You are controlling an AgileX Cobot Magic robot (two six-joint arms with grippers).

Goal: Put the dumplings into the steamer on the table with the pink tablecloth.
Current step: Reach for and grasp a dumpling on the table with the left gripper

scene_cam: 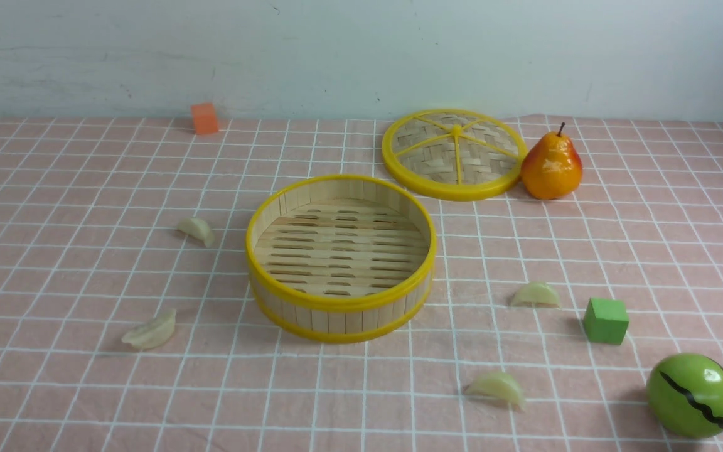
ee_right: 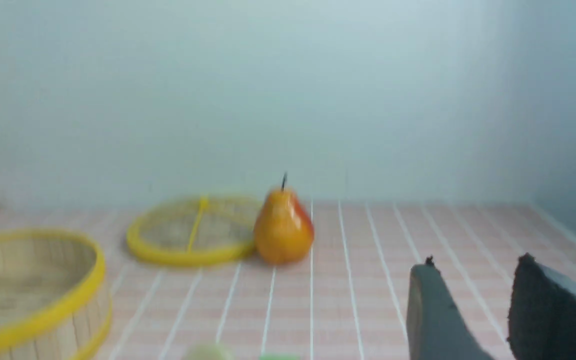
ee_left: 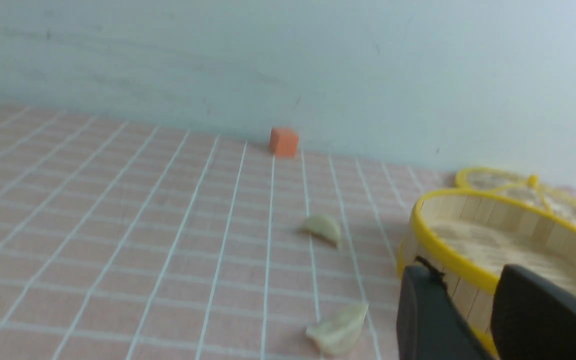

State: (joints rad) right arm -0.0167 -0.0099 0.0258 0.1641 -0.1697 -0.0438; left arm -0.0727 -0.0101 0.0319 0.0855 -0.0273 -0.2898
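The steamer (scene_cam: 341,257) stands empty at the middle of the pink tablecloth (scene_cam: 85,188). Four dumplings lie around it: one at far left (scene_cam: 197,230), one at near left (scene_cam: 150,331), one at right (scene_cam: 535,295), one at near right (scene_cam: 496,387). Neither gripper shows in the front view. In the left wrist view my left gripper (ee_left: 463,277) is open and empty, well away from the steamer (ee_left: 493,240), with two dumplings (ee_left: 322,228) (ee_left: 338,327) to its side. In the right wrist view my right gripper (ee_right: 475,265) is open and empty above bare cloth.
The flat woven lid (scene_cam: 452,154) lies behind the steamer with a pear (scene_cam: 551,166) beside it. A green cube (scene_cam: 606,321) and a green ball (scene_cam: 692,395) sit at near right. An orange cube (scene_cam: 204,118) stands by the back wall.
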